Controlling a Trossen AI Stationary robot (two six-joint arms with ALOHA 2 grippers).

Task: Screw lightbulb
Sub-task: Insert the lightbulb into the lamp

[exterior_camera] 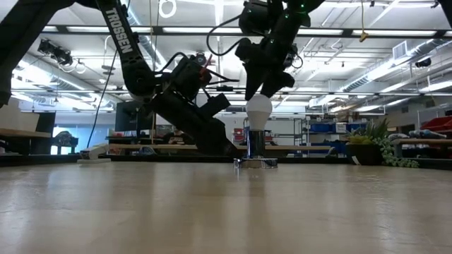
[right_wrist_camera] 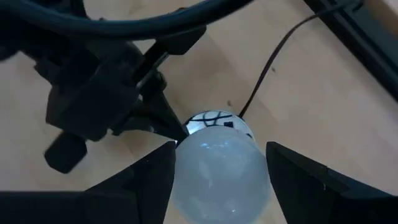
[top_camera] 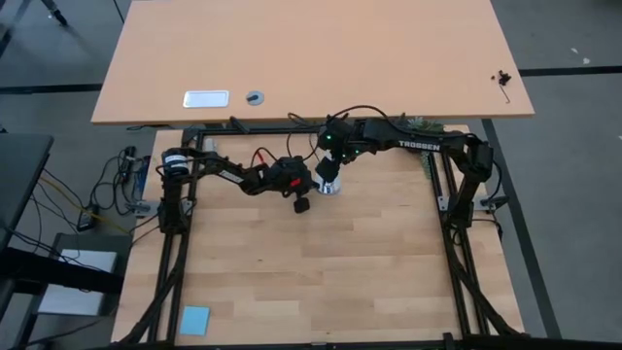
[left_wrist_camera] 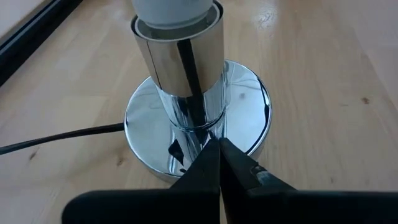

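Observation:
The white lightbulb (exterior_camera: 258,111) stands upright with its base down in the silver socket's cylinder (exterior_camera: 256,143), which rises from a round silver disc (left_wrist_camera: 245,102) at the table's far middle (top_camera: 328,185). My right gripper (right_wrist_camera: 221,158) comes from above and has its fingers around the bulb. My left gripper (left_wrist_camera: 219,146), fingers shut, slants down from the left, tips on the disc at the cylinder's foot (exterior_camera: 236,154). My left gripper presses its shut fingertips (left_wrist_camera: 211,155) on the disc's top (left_wrist_camera: 233,134), right by the cylinder's foot, slanting down from the table's left. The disc lies flat on the table. My right gripper pinches the bulb's round glass top (right_wrist_camera: 217,168) between its two fingers (right_wrist_camera: 155,177), pointing down from above. The bulb stands upright in the socket.
A black cord (left_wrist_camera: 56,137) runs from the socket over the table. A blue pad (top_camera: 194,319) lies at the near left corner. A tan desk (top_camera: 311,58) stands beyond the far edge. The wooden table's near half (top_camera: 321,282) is bare.

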